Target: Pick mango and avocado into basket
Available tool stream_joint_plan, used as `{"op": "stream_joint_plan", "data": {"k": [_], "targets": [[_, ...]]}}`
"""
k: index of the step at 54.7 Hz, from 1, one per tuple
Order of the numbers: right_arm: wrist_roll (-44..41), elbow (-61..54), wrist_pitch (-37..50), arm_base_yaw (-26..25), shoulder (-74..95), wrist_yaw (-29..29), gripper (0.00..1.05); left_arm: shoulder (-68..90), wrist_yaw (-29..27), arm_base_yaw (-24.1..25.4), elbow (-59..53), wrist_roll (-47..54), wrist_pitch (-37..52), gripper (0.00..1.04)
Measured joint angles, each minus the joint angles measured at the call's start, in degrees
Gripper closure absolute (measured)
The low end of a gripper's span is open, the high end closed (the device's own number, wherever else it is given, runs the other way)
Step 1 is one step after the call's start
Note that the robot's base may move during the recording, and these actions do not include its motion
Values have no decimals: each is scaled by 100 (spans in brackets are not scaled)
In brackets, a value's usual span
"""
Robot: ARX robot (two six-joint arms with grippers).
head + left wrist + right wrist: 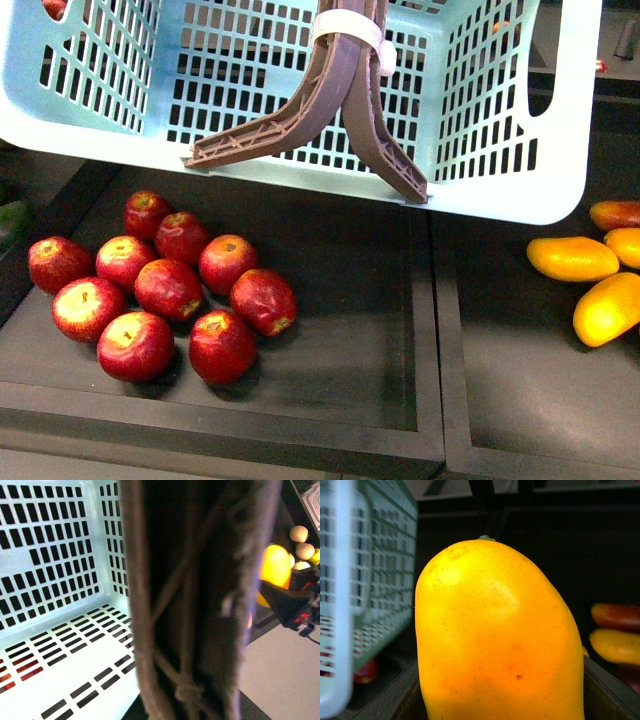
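The basket (500, 190) hangs tilted across the far side of the black tray (360, 330), and its lower rim stands over the far edge of the left compartment. Its two brown handles (300, 110), bound with a white zip tie (345, 28), rise from the rim and meet above the basket. In the left wrist view one handle fills the middle, very near and blurred. Beside it the basket's slotted floor shows wide and bare, with red visible through some slots.

The red apples (170, 288) lie in a cluster toward the left and near edges of that compartment. Its right half, up to the divider (445, 330), is open. In the right compartment some loose mangoes (572, 258) lie against the right edge. A dark green fruit (10, 225) shows at the far left, cut off.

My right tool (502, 707) is clenched on the mango (495, 630). Its dark fingers (607, 690) touch the fruit on both sides, the stem end points up, and the basket wall is just beside it. My left tool grips the basket by the handles.
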Motion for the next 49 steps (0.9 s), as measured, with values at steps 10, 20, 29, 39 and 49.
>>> {"op": "stream_joint_plan", "data": {"k": [10, 20, 29, 39, 49], "targets": [[763, -4, -66, 920, -964, 162, 40, 0, 0, 0, 0, 0, 0, 98], [1355, -7, 72, 2094, -1156, 595, 40, 0, 0, 0, 0, 0, 0, 98], [1598, -7, 210, 2863, -1115, 994, 40, 0, 0, 0, 0, 0, 0, 98], [1676, 92, 507, 3383, -610, 1517, 40, 0, 0, 0, 0, 0, 0, 98], [1891, 476, 933, 3565, 221, 2013, 36, 0, 0, 0, 0, -2, 0, 98]]}}
